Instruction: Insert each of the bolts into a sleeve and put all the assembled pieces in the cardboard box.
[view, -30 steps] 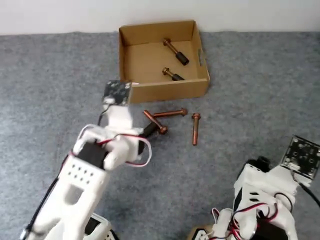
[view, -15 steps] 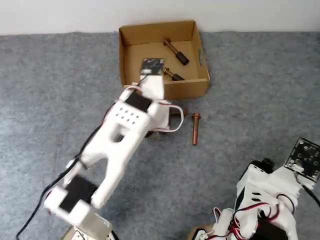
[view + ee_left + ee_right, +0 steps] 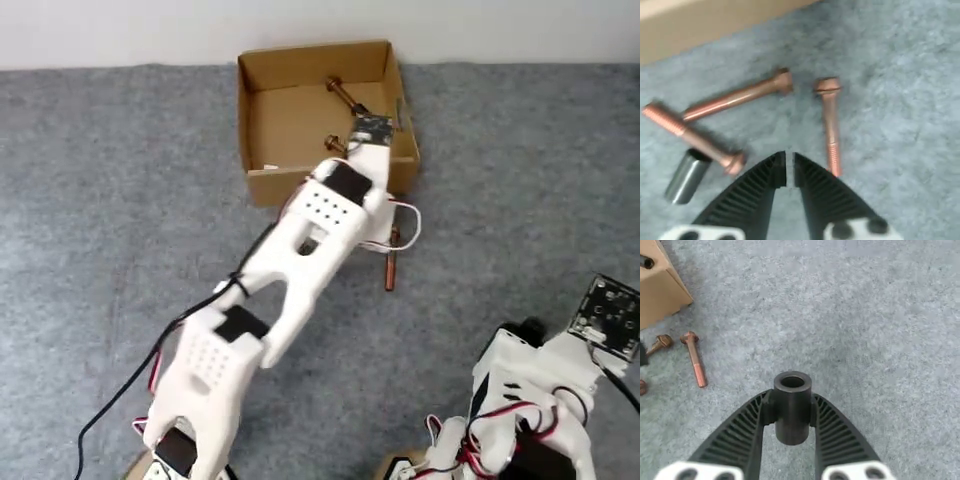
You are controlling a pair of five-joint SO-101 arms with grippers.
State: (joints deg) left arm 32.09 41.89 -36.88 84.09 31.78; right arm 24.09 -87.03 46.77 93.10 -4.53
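Grey carpet (image 3: 100, 200) under box (image 3: 270, 185), bolts (image 3: 830, 125), sleeve (image 3: 687, 176)

Count: 1 open brown cardboard box (image 3: 270, 187).
5 copper-coloured threaded metal bolts:
- 3 loose just outside the box: bolt 1 (image 3: 735, 97), bolt 2 (image 3: 829, 125), bolt 3 (image 3: 690, 132)
- 2 inside it: bolt 4 (image 3: 340, 95), bolt 5 (image 3: 331, 146)

2 separate dark grey metal tube sleeves: sleeve 1 (image 3: 687, 175) beside the outside bolts, sleeve 2 (image 3: 792, 407) held up in the right gripper.

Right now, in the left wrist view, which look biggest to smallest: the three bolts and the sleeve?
1. Lone bolt, box-side bolt, sleeve-side bolt: too alike to rank.
2. Sleeve: smallest.
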